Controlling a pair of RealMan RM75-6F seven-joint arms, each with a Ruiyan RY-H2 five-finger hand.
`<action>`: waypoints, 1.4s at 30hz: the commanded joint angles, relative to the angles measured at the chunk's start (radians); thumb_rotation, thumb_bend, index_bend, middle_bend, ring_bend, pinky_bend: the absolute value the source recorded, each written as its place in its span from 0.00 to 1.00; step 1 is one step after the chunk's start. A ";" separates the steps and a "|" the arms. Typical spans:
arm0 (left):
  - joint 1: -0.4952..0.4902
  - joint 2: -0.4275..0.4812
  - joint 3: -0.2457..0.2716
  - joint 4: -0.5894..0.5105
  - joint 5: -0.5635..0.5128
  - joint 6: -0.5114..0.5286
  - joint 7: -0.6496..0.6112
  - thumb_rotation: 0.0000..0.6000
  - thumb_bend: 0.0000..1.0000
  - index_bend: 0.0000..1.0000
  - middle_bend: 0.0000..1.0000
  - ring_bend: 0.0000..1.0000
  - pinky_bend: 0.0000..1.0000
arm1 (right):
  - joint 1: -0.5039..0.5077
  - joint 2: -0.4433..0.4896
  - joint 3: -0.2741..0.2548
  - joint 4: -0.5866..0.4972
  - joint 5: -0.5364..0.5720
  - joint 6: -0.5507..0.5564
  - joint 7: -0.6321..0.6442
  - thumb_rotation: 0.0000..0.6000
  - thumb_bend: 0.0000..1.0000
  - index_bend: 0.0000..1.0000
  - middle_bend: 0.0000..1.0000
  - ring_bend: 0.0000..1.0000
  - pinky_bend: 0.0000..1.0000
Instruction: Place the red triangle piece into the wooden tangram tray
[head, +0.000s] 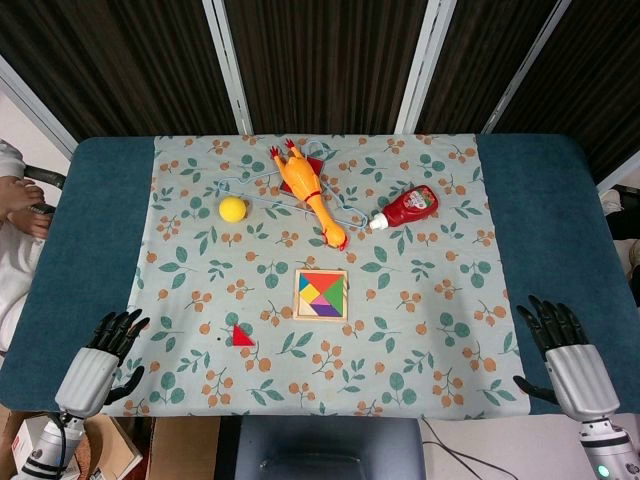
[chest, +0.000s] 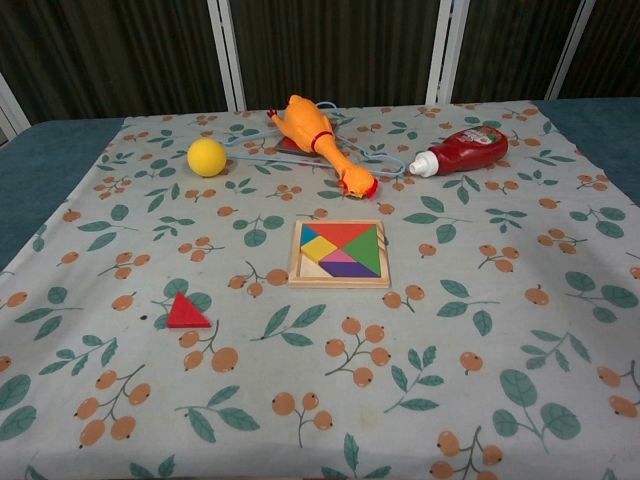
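The small flat red triangle piece (chest: 187, 312) lies on the floral cloth near the left front, well apart from the square wooden tangram tray (chest: 339, 280) at centre, whose left side shows a bare gap; it looks light, stiff and thin, likely hard to lift flat, so pinching two opposite edges seems best; the left hand (head: 103, 352) hovers spread and empty nearby; the right hand (head: 560, 345) likewise, far right.

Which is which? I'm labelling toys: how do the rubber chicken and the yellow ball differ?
The rubber chicken is orange, long and lies on its side; the yellow ball is round and smaller. The chicken rests on a blue hanger; the ball sits on bare cloth. Both lie behind the tangram tray.
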 joint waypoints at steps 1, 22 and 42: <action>-0.005 -0.002 0.006 0.005 0.013 -0.002 -0.005 1.00 0.40 0.00 0.00 0.00 0.05 | 0.000 0.000 0.000 -0.002 0.001 0.000 -0.001 1.00 0.20 0.00 0.00 0.00 0.00; -0.138 -0.290 -0.092 0.008 -0.125 -0.264 0.085 1.00 0.40 0.28 1.00 1.00 1.00 | 0.021 0.005 -0.011 -0.007 -0.019 -0.030 0.026 1.00 0.20 0.00 0.00 0.00 0.00; -0.220 -0.419 -0.149 0.042 -0.246 -0.347 0.245 1.00 0.40 0.29 1.00 1.00 1.00 | 0.027 0.003 -0.012 -0.015 -0.007 -0.048 0.010 1.00 0.20 0.00 0.00 0.00 0.00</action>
